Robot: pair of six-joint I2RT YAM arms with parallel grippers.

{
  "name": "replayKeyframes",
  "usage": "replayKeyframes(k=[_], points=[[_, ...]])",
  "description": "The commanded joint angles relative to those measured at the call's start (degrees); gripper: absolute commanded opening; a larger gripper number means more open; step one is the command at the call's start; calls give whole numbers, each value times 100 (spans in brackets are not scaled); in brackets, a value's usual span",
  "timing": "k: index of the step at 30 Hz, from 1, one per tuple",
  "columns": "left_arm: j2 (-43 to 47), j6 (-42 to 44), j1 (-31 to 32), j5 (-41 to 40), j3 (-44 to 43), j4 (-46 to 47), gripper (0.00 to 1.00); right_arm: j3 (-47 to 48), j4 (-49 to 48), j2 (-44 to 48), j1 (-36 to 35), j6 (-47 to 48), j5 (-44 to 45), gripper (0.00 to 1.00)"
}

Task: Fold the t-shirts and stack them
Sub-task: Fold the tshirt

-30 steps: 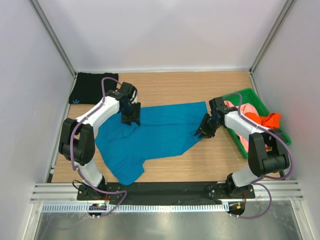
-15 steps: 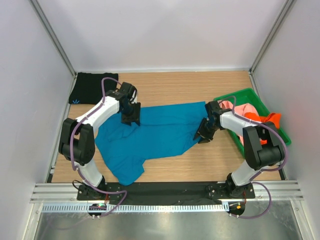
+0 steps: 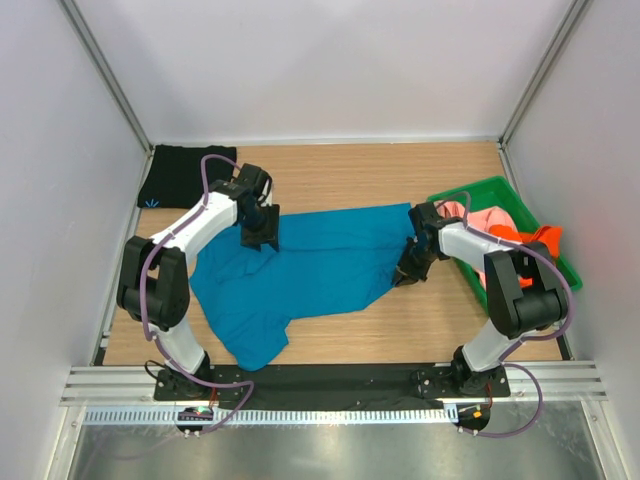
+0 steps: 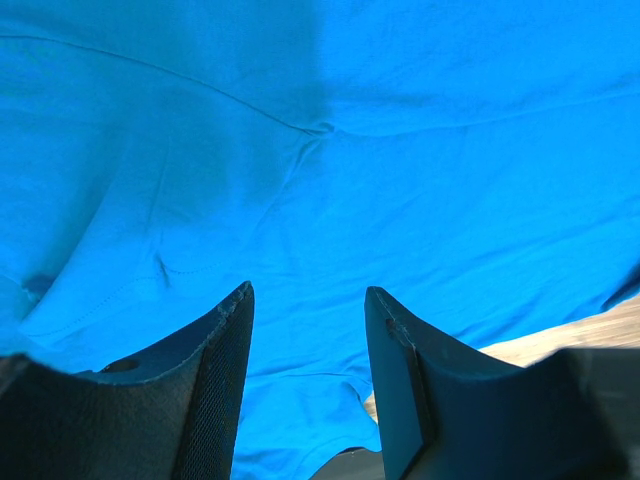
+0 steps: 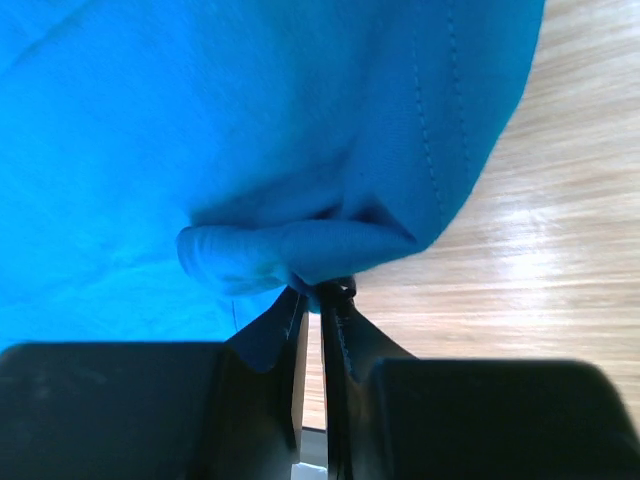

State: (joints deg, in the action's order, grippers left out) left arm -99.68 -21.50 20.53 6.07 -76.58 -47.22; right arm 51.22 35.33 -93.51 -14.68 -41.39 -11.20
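A teal-blue t-shirt [image 3: 320, 265] lies spread and rumpled across the middle of the wooden table. My left gripper [image 3: 262, 237] stands over its upper left part, open, with cloth [image 4: 400, 150] showing between the fingers [image 4: 308, 292]. At the shirt's right edge my right gripper [image 3: 408, 272] is shut on a bunched fold of the teal cloth [image 5: 290, 250], pinched at the fingertips [image 5: 318, 288]. A folded black t-shirt [image 3: 185, 175] with a small light-blue mark lies at the back left. An orange t-shirt [image 3: 535, 240] and a pink t-shirt [image 3: 490, 218] sit heaped in the tray.
The green plastic tray [image 3: 487, 186] stands at the right edge, close behind my right arm. White walls and metal posts enclose the table on three sides. Bare wood [image 5: 560, 230] shows right of the pinched fold.
My right gripper has moved down onto the shirt's right edge and closed on a fold of it. The left arm has not moved.
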Motion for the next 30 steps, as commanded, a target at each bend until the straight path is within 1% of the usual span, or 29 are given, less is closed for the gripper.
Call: replayKeyframes(k=[1, 2, 4, 7, 10, 11, 13, 14, 17, 21, 23, 28, 30], points=[[256, 111, -49, 88, -33, -15, 50, 248, 290, 290, -44, 96, 206, 14], [247, 111, -41, 88, -33, -6, 50, 257, 307, 307, -44, 96, 206, 15], [256, 102, -49, 114, -15, 2, 50, 266, 360, 343, -35, 104, 206, 19], [265, 102, -50, 132, 2, 20, 50, 222, 378, 369, -35, 113, 206, 20], [282, 102, -50, 123, 11, 11, 50, 221, 404, 369, -35, 122, 215, 15], [282, 102, -50, 114, 2, 3, 50, 230, 430, 404, -35, 131, 215, 9], [309, 84, -67, 97, 11, -6, 50, 239, 509, 439, -35, 148, 267, 7], [317, 75, -76, 123, 28, 2, 50, 265, 536, 457, -35, 183, 285, 2], [379, -12, -146, 245, 99, 11, 50, 353, 782, 492, -35, 262, 434, 2], [677, -380, -260, 316, 484, 116, 50, 520, 1256, 536, -44, 595, 592, 1], [1002, -513, -322, 325, 696, 187, 50, 529, 1502, 580, -35, 719, 680, 2], [1757, -1232, -445, 290, 1494, 354, 50, 345, 1801, 791, -35, 1123, 1023, 2], [2066, -1462, -462, 159, 1672, 319, 50, 318, 1889, 800, -26, 1238, 1094, 1]])
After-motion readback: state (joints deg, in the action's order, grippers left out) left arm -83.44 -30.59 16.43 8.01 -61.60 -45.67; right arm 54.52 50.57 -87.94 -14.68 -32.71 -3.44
